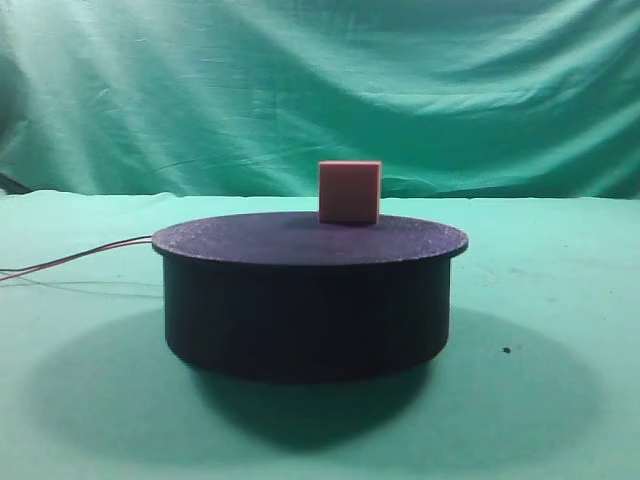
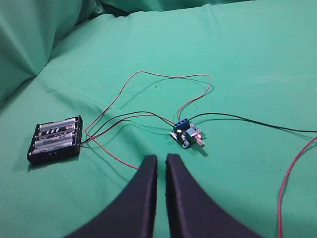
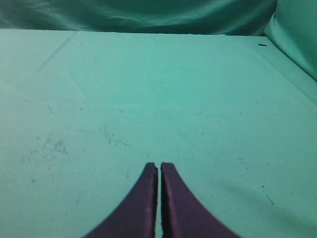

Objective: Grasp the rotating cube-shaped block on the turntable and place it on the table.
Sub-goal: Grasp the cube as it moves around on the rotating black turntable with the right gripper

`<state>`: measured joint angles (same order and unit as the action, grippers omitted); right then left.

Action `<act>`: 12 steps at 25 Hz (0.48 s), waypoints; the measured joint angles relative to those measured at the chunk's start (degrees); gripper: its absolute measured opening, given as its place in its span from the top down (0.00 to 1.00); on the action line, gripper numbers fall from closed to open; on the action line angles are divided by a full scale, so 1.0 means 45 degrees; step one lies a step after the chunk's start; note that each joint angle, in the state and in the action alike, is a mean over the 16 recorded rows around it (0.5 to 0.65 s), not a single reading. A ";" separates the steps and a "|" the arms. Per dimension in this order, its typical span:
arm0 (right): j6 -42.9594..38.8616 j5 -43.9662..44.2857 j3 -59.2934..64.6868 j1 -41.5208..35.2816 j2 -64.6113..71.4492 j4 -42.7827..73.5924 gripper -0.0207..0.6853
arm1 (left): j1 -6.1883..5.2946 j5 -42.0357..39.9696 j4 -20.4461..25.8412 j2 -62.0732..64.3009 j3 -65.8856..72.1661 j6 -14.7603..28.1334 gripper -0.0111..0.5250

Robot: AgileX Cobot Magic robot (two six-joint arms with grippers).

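Two grippers show, each only in its own wrist view, and neither holds anything. The left gripper (image 2: 161, 159) hangs above the green desk (image 2: 247, 54) with its dark jaws drawn nearly together, a thin slit of cloth visible between the tips, touching nothing. Ahead of it, from left to right, lie a black battery holder (image 2: 55, 139) with cells in it, loops of red and black wires (image 2: 148, 74), and a small blue circuit board (image 2: 187, 134); the wires run between holder and board and off the right edge.

In the exterior high view the red wires (image 1: 80, 258) trail in from the left to the black turntable (image 1: 305, 300), which stands in the middle of the desk. The pinkish cube-shaped block (image 1: 349, 192) sits upright on the disc top, toward its far edge and slightly right of centre.

The right gripper (image 3: 159, 167) likewise has its jaws all but closed, empty, over bare green cloth.
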<state>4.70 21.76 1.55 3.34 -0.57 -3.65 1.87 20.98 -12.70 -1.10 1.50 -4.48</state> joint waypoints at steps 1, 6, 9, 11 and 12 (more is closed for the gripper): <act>0.0000 0.0000 0.0000 0.0000 0.0000 0.0000 0.97 | 0.0000 0.0000 0.0000 0.0000 0.0000 0.0000 0.98; 0.0000 0.0000 0.0000 0.0000 0.0000 0.0000 0.97 | 0.0000 0.0000 0.0000 0.0000 0.0000 0.0000 0.98; 0.0000 -0.0031 0.0001 0.0000 0.0000 0.0009 0.97 | 0.0000 0.0000 0.0000 0.0000 0.0000 0.0000 0.98; 0.0000 -0.0198 0.0007 0.0000 0.0000 0.0006 0.97 | 0.0000 0.0000 0.0000 0.0000 0.0000 0.0000 0.98; -0.0003 -0.0366 0.0010 0.0000 0.0000 -0.0011 0.97 | 0.0000 0.0000 0.0000 0.0000 0.0000 0.0000 0.98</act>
<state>4.68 20.11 1.59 3.34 -0.57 -3.70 1.87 20.98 -12.70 -1.10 1.50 -4.48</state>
